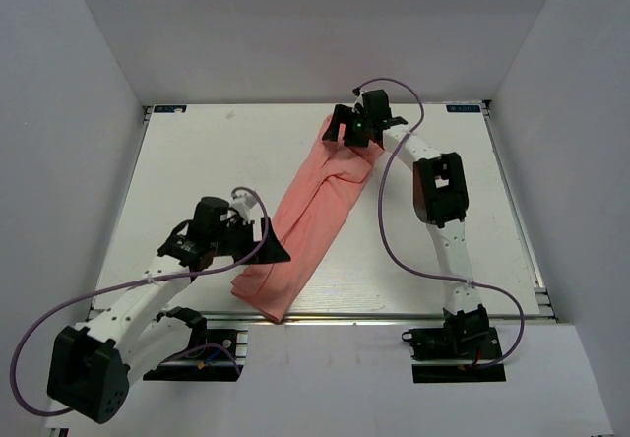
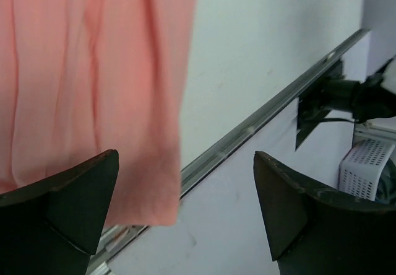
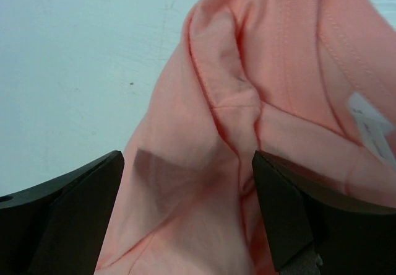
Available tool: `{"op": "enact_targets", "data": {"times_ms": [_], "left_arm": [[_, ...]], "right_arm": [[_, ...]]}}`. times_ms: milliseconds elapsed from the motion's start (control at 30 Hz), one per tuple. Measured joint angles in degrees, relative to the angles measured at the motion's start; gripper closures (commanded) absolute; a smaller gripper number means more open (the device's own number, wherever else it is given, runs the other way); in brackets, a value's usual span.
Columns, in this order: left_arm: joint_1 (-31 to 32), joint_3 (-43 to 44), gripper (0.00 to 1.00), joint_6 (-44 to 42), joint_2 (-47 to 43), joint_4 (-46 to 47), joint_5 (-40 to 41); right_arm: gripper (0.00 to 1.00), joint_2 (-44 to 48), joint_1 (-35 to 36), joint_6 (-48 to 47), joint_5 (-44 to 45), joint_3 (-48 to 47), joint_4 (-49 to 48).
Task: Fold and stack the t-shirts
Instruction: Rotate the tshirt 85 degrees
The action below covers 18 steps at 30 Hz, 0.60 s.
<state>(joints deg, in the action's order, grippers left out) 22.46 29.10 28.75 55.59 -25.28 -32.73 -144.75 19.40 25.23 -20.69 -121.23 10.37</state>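
Note:
The salmon-pink t-shirt [image 1: 313, 216] lies as a long narrow strip running diagonally from the far middle of the table to its front edge, where its near end overhangs the edge a little. My left gripper [image 1: 269, 241] is open beside the shirt's left edge near that end. In the left wrist view the shirt [image 2: 93, 89] fills the left side and its bottom corner reaches between the spread fingers [image 2: 185, 210]. My right gripper [image 1: 350, 132] is open over the shirt's far end. In the right wrist view bunched fabric [image 3: 241, 101] lies between the fingers [image 3: 185, 216], with the white neck label [image 3: 371, 126] at the right.
The table's metal front rail [image 2: 247, 134] runs diagonally through the left wrist view. Beyond it are the right arm's base [image 2: 346, 95] and a white slotted box [image 2: 362, 166]. White walls enclose the table [image 1: 197, 161] on three sides.

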Motion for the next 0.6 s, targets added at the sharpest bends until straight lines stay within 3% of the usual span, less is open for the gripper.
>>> {"op": "enact_targets", "data": {"times_ms": [200, 333, 600], "left_arm": [[1.3, 8.5, 0.00, -2.4, -3.8, 2.3, 5.1], [1.5, 11.2, 0.00, -0.4, -0.6, 1.8, 16.0], [0.5, 14.0, 0.00, 6.8, 5.3, -5.3, 35.8]], "right_arm": [[0.10, 10.8, 2.1, -4.6, 11.5, 5.8, 6.3], [0.10, 17.1, 5.2, -5.7, 19.9, 5.8, 9.6], [0.10, 16.7, 14.1, 1.1, 29.2, 8.0, 18.4]]}}
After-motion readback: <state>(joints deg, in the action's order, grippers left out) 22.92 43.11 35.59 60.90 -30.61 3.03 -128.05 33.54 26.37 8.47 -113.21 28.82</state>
